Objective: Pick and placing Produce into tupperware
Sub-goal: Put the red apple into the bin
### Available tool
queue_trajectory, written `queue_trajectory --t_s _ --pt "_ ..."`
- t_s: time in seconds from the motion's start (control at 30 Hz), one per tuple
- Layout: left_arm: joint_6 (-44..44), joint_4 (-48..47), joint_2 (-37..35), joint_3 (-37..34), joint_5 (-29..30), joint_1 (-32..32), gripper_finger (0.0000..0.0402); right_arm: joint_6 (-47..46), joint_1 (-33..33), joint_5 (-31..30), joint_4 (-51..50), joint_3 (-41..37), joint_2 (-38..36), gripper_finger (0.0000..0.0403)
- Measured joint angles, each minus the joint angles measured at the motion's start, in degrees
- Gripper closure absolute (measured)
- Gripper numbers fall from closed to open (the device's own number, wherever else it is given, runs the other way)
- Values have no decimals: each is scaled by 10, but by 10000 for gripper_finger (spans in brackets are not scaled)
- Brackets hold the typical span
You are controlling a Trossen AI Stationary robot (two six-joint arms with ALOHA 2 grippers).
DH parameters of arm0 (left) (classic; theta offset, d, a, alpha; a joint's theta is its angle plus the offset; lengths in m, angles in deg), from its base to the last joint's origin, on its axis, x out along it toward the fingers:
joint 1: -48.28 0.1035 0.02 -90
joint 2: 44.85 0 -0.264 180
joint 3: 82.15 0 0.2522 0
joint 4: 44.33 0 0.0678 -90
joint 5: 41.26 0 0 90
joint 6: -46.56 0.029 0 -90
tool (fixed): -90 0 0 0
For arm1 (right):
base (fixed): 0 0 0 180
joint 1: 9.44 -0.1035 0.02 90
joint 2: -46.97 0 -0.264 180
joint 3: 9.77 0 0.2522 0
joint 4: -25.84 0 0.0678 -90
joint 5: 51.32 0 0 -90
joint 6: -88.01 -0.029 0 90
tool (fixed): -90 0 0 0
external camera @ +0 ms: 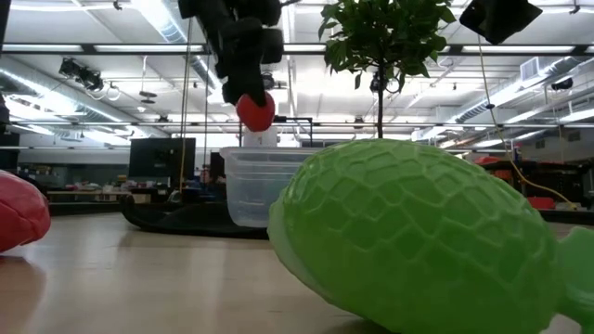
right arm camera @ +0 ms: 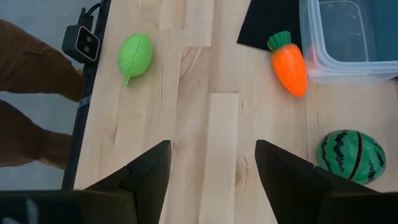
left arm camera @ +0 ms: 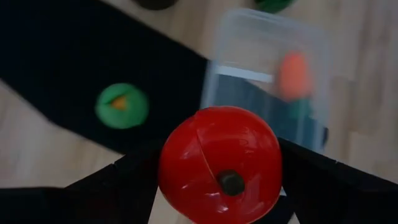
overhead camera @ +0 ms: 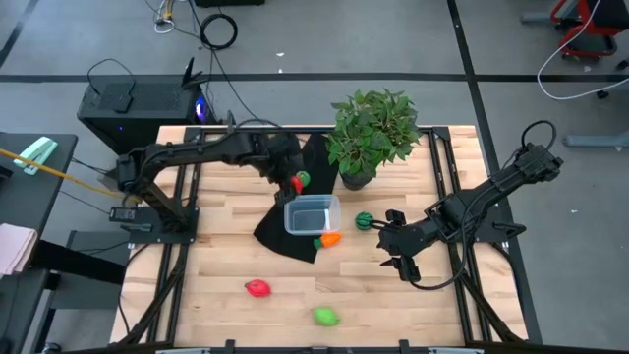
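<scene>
My left gripper (overhead camera: 293, 180) is shut on a red toy fruit (left arm camera: 219, 163), high over the black cloth (overhead camera: 285, 231) by the far edge of the clear tupperware (overhead camera: 313, 214). A bright green ball (overhead camera: 305, 178) lies on the cloth beside it. An orange carrot (overhead camera: 331, 238) lies against the box's near side, with a striped dark green ball (overhead camera: 365, 220) to its right. Another red piece (overhead camera: 257, 288) and a green piece (overhead camera: 325, 316) lie near the table's near edge. My right gripper (right arm camera: 211, 174) hovers open, right of the carrot, touching nothing. My left gripper pinches the red fruit's round sides (left arm camera: 180, 186) between its two fingers (left arm camera: 124, 180), coming from above and pointing down. The fruit (external camera: 255, 111) hangs at the fingertips, lifted clear, higher than the box's rim (external camera: 264, 153).
A leafy potted plant (overhead camera: 371, 133) stands at the far edge, right of the cloth. A person's legs (right arm camera: 31, 93) show beyond the near edge in the right wrist view. Bare wood (overhead camera: 413, 305) lies at the near right.
</scene>
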Motion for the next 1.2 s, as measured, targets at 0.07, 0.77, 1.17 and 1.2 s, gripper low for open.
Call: queue_trajectory --t_s 0.07,0.77,1.17,1.2 --pt "-1 8 0 0 1 -17 102 1 0 0 0 0 0 163" --pt "-45 151 0 -83 55 -92 102 9 0 -7 0 0 0 163" --pt "-39 180 0 -110 84 -115 102 9 0 -7 0 0 0 163" --pt "-35 180 1 -110 84 -115 101 9 0 -7 0 0 0 163"
